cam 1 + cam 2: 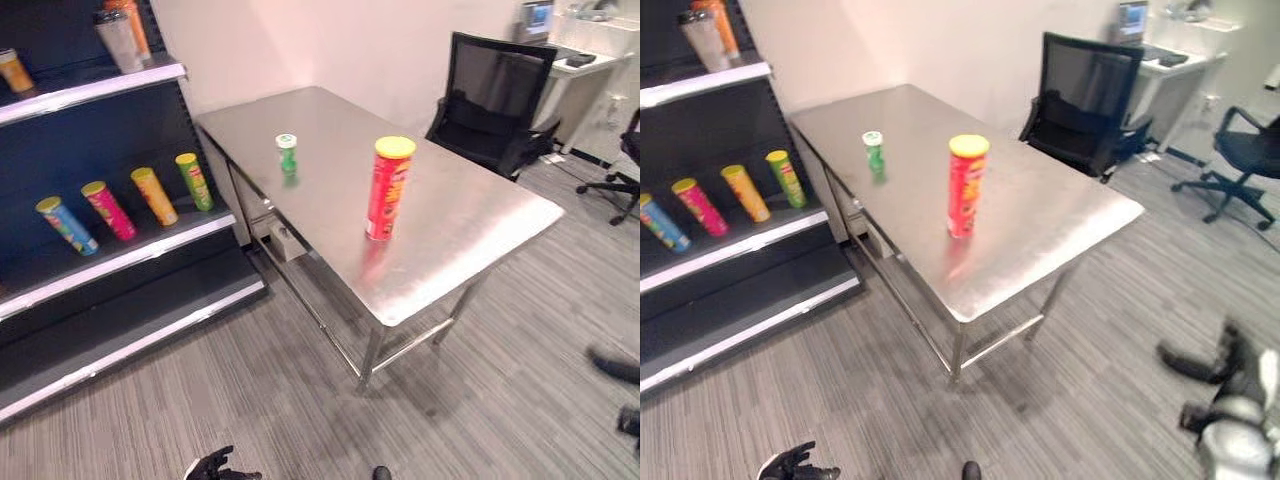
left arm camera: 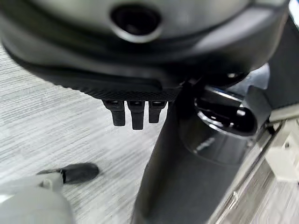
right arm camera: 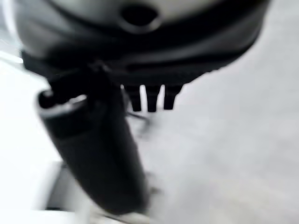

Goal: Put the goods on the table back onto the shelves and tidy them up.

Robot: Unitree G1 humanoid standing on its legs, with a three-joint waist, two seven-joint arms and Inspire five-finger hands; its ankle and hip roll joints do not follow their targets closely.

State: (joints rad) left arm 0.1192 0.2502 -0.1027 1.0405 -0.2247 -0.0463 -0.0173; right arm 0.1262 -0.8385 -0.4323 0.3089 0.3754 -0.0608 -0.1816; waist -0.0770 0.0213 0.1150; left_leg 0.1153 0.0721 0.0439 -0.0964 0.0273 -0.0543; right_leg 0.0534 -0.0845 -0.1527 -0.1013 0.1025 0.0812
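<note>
A tall red can with a yellow lid (image 1: 388,190) stands upright near the middle of the steel table (image 1: 470,225). A small green can with a white lid (image 1: 287,153) stands farther back on it. The black shelves (image 1: 120,262) are at the left. Several colourful cans (image 1: 110,210) lean in a row on the middle shelf, and three more containers (image 1: 120,35) stand on the top shelf. My left hand (image 1: 792,463) hangs low over the carpet, open, its fingers (image 2: 133,116) relaxed. My right hand (image 1: 1225,385) is moving fast at the right, open and holding nothing.
A black office chair (image 1: 490,100) stands behind the table's far right side. A second chair (image 1: 625,170) and a white desk (image 1: 590,62) are at the back right. A small white box (image 1: 285,240) sits under the table by the shelves. Grey carpet lies between me and the table.
</note>
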